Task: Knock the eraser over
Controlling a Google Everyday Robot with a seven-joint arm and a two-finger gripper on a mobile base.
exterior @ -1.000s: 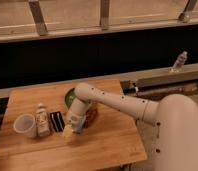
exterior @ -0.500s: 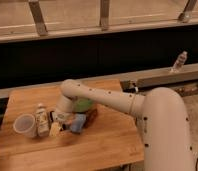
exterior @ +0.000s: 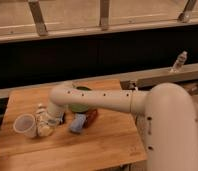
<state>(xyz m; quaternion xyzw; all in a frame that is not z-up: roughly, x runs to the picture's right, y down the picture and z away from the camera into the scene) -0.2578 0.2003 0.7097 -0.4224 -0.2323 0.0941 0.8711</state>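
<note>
A clear cup [exterior: 25, 125] sits at nine o'clock on the wooden table [exterior: 107, 142], just beside a small bottle [exterior: 42, 122].

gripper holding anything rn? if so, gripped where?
Cannot be told. The gripper sits low at the table's left end, beside the small bottle and the cup; the arm hides any contact. The eraser is only partly visible.

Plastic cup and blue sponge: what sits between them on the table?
In the camera view, the small bottle stands right beside the plastic cup, and the gripper reaches down just beyond it, left of the blue sponge. The eraser is partly hidden there.
</note>
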